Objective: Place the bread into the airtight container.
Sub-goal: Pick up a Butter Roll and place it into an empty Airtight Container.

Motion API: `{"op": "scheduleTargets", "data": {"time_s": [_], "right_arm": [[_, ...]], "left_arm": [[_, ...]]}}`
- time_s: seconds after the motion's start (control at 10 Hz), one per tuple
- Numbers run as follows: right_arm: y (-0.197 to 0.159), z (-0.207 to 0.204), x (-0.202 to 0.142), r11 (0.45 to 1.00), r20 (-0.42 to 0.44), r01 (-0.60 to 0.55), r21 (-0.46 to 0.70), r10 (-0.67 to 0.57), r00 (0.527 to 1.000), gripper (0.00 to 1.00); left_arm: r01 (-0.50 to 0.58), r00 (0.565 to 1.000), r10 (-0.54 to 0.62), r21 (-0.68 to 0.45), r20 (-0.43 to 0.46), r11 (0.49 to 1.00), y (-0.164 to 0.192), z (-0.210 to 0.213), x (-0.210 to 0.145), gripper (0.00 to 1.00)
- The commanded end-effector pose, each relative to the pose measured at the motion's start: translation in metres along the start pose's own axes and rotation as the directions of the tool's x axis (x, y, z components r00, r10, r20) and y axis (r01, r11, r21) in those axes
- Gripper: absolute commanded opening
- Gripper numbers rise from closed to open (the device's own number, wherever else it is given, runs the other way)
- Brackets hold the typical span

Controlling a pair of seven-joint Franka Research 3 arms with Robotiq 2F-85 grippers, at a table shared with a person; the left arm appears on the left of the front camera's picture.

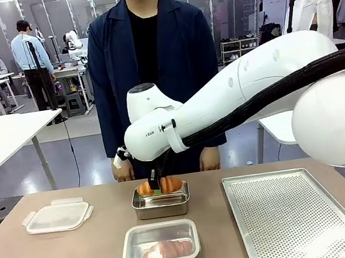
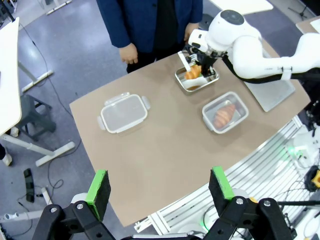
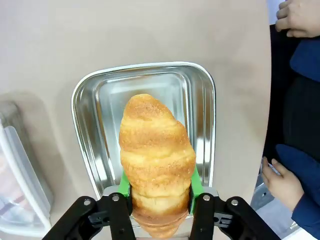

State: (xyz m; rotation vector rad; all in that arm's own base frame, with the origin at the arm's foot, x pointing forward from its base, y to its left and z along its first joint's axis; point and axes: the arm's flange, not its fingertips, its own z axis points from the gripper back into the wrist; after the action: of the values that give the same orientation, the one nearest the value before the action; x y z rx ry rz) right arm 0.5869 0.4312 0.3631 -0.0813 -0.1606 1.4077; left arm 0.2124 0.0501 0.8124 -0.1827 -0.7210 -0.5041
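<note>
- Green pads (image 3: 125,182) of the right gripper (image 3: 160,184) clamp the bread (image 3: 156,160), a golden croissant, from both sides.
- Bread sits at rim height over a steel pan (image 3: 202,125) at the table's far middle; whether it touches the pan floor cannot be told.
- Its long axis lies level, parallel to the pan's long side, left to right across the table (image 2: 150,165).
- Airtight container (image 1: 158,230), lid on, stands just on the robot's side of the pan, a second croissant (image 1: 168,250) inside.
- Another lid lies to the left and a perforated tray (image 1: 296,214) to the right, beneath the reaching arm.
- Person's hands (image 1: 209,158) hang at the far edge, just behind the pan.
- Left gripper (image 2: 159,185) hangs high above the near edge, fingers spread wide and holding nothing.
</note>
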Motion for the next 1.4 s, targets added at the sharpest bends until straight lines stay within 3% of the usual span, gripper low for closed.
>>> {"op": "scheduleTargets", "data": {"time_s": [0.0, 0.5, 0.6, 0.7, 1.3], "right_arm": [[-0.005, -0.003, 0.000, 0.999, -0.014, 0.039, 0.009, -0.039, 0.999, 1.00], [-0.003, 0.005, -0.006, 1.000, 0.009, 0.003, 0.012, -0.003, 1.000, 1.00], [-0.004, 0.004, -0.013, 0.996, 0.042, -0.050, 0.071, 0.047, 0.998, 1.00], [-0.006, 0.000, -0.001, 1.000, -0.001, 0.011, 0.003, -0.011, 1.000, 1.00], [-0.006, 0.000, -0.001, 1.000, -0.001, 0.011, 0.003, -0.011, 1.000, 1.00]], "left_arm": [[0.010, 1.000, -0.010, 0.001, -0.003, 1.000, 0.000, 0.001, 0.000, 1.00], [0.010, 1.000, -0.010, 0.001, -0.003, 1.000, 0.000, 0.001, 0.000, 1.00], [0.010, 1.000, -0.010, 0.001, -0.003, 1.000, 0.000, 0.001, 0.000, 1.00], [0.010, 1.000, -0.010, 0.001, -0.003, 1.000, 0.000, 0.001, 0.000, 1.00], [0.010, 1.000, -0.010, 0.001, -0.003, 1.000, 0.000, 0.001, 0.000, 1.00]]}}
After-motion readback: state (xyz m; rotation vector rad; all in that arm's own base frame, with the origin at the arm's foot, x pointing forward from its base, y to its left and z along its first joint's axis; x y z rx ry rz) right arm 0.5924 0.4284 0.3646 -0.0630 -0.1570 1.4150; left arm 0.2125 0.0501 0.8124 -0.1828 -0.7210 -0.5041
